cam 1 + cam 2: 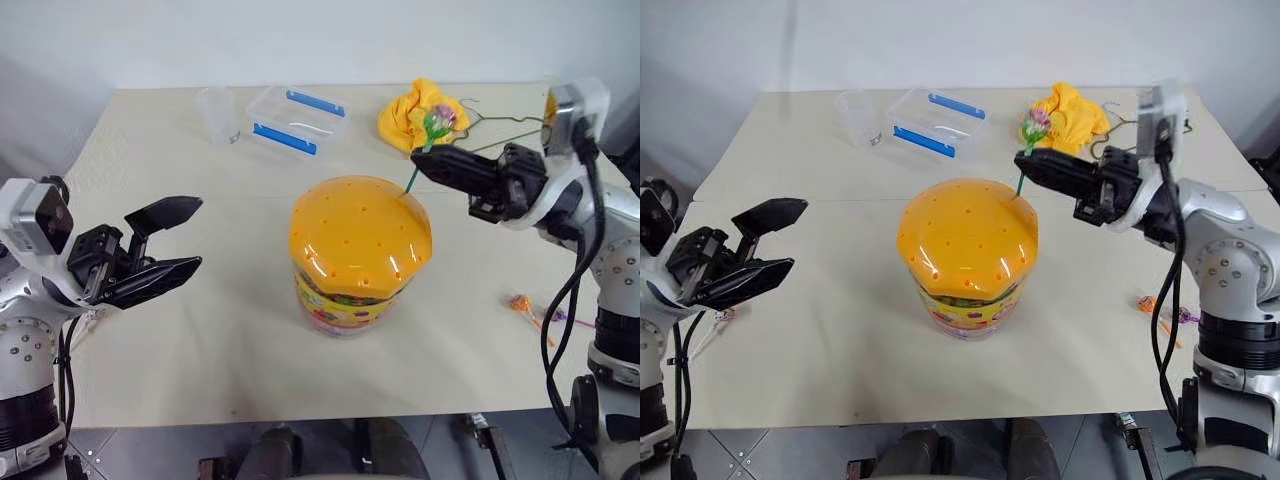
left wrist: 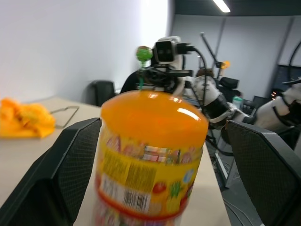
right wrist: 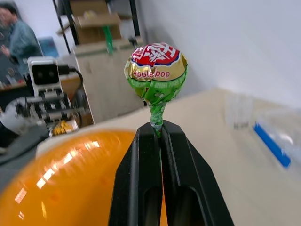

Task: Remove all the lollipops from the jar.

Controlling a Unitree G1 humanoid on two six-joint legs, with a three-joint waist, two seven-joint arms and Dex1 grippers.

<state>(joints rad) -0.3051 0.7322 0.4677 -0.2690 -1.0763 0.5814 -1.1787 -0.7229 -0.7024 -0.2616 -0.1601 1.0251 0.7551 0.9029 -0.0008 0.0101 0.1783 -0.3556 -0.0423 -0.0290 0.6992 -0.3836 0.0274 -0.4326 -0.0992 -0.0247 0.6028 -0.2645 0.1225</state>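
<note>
1. Lollipop point(image 3: 155, 70), green and gold wrapper on a green stick, sitting pinched between the closed fingers of the right gripper point(image 1: 428, 163), just above the far right edge of the lid.
2. Jar point(image 1: 345, 300) standing upright mid-table point(image 1: 200, 350), orange domed lid point(image 1: 360, 235) still on, stick reaching down towards the lid.
3. Left gripper point(image 1: 172, 240) hanging near the jar's left side, fingers spread wide, gripping nothing, apart from the jar.
4. Lying on the table by the right edge: more lollipops point(image 1: 522, 304), orange and purple.
5. Resting at the far side: clear box point(image 1: 297, 122) with blue clips, clear cup point(image 1: 219, 113), yellow cloth point(image 1: 415, 112).
</note>
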